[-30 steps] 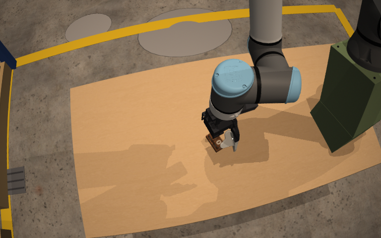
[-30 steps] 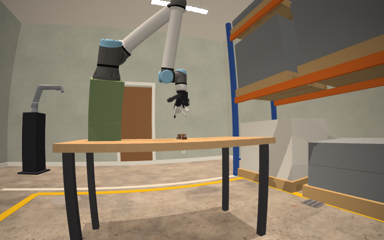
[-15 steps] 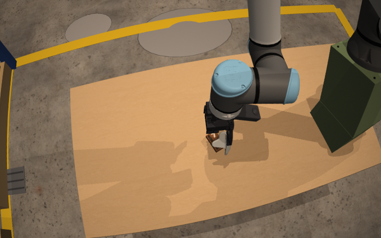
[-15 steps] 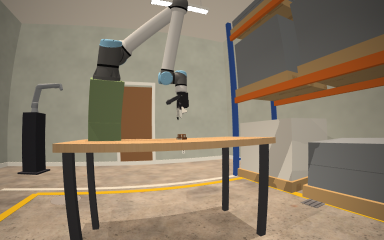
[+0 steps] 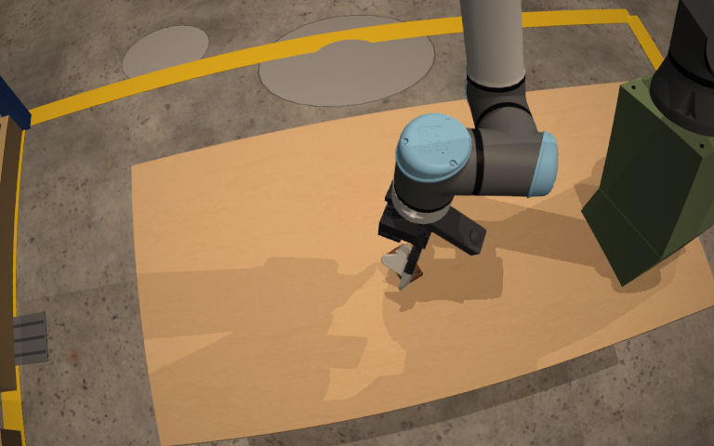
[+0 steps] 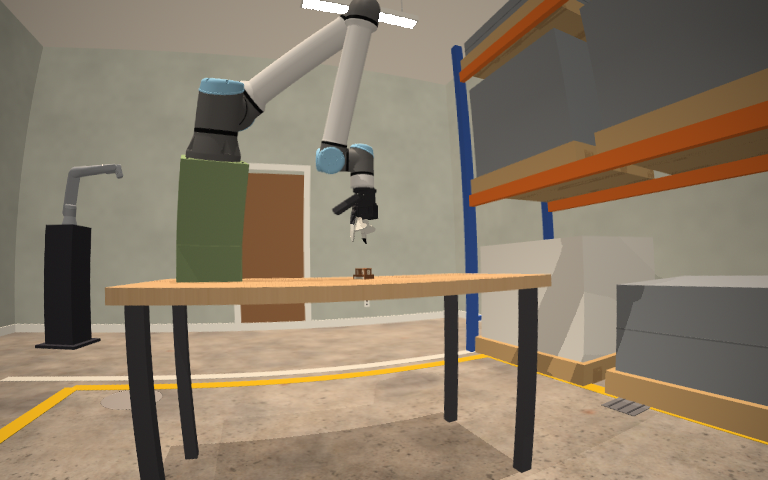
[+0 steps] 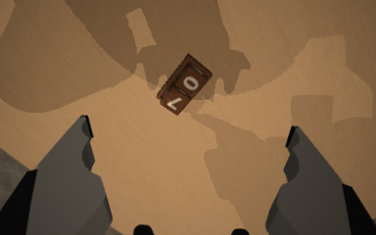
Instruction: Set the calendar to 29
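A small brown calendar tray point(image 7: 184, 84) lies on the wooden table with two cubes in it. The cube tops show a white 0 point(image 7: 192, 82) and a 7 point(image 7: 173, 102). The tray also shows in the exterior view point(image 6: 363, 273) and is mostly hidden behind the fingers in the top view point(image 5: 413, 272). My gripper point(image 7: 190, 121) hangs well above the tray, open and empty, with its two grey fingers spread wide. It also shows in the exterior view point(image 6: 358, 230) and in the top view point(image 5: 403, 265). The side with the month's name is not visible.
The green robot pedestal point(image 5: 665, 177) stands at the table's right end. Warehouse shelving with orange beams point(image 6: 638, 118) stands beside the table. The table edge point(image 6: 328, 294) lies well away from the tray.
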Robot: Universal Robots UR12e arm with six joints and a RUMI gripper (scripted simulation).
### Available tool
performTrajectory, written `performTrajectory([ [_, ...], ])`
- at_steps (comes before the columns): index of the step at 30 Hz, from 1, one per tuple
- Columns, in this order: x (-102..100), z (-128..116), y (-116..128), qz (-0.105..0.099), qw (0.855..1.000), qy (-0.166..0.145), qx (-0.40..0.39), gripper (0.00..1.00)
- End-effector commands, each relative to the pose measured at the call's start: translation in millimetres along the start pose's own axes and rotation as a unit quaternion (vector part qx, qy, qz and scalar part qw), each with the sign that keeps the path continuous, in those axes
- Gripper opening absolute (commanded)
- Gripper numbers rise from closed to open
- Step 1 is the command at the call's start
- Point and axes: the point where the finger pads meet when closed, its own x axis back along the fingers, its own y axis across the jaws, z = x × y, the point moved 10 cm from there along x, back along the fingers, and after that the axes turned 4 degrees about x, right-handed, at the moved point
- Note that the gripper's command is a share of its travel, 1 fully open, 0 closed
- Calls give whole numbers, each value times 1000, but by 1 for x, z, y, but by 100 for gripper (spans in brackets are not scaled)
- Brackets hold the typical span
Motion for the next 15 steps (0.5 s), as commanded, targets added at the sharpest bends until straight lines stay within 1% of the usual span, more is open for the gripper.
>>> performTrajectory([
  [1, -2, 0, 1, 2, 999, -1, -44, 100],
  [4, -6, -1, 1, 2, 994, -1, -107, 100],
  [8, -11, -2, 1, 2, 984, -1, -180, 100],
  [15, -17, -4, 1, 2, 964, -1, -267, 100],
])
